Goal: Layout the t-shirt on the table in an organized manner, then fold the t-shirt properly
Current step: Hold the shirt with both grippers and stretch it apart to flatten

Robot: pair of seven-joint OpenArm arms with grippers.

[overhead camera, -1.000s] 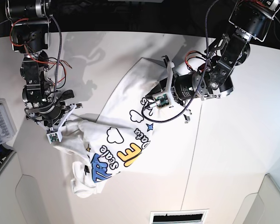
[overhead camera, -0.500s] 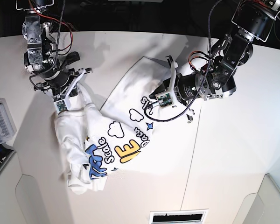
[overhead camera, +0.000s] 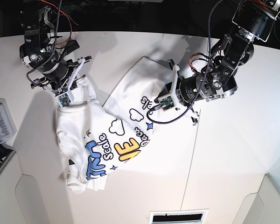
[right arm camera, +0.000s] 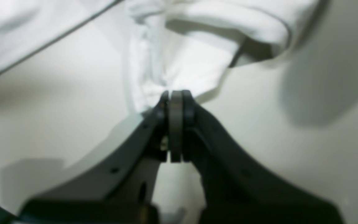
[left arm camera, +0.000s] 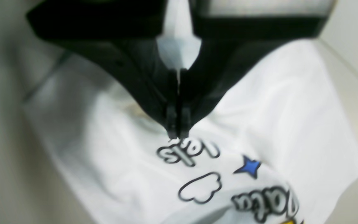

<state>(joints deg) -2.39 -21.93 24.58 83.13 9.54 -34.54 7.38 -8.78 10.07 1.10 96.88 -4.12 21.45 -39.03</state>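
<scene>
In the left wrist view the left gripper [left arm camera: 177, 135] has its jaws pressed together on a pinch of white cloth, just above the dark-outlined lettering at the frame's centre; in the base view this same gripper sits right of centre, its tips buried in the upper part of the print. The right gripper [right arm camera: 175, 96] is likewise clamped shut on a bunched edge of fabric, which fans away from it toward the top of the frame (plain white here, no print showing); in the base view it stands at upper left, at the shirt's upper-left part. Between the two grips the t-shirt [overhead camera: 113, 135] lies slantwise across the middle of the table [overhead camera: 233, 154], printed side up, rumpled and doubled under at lower left; its far end by the left gripper lies flatter. Holding two separated points looks meant to let the arms draw the cloth taut and spread it; by my judgement the laying-out is only partly done and folding has not begun. A small grey tray [overhead camera: 2, 123] sits at the left edge, well apart.
</scene>
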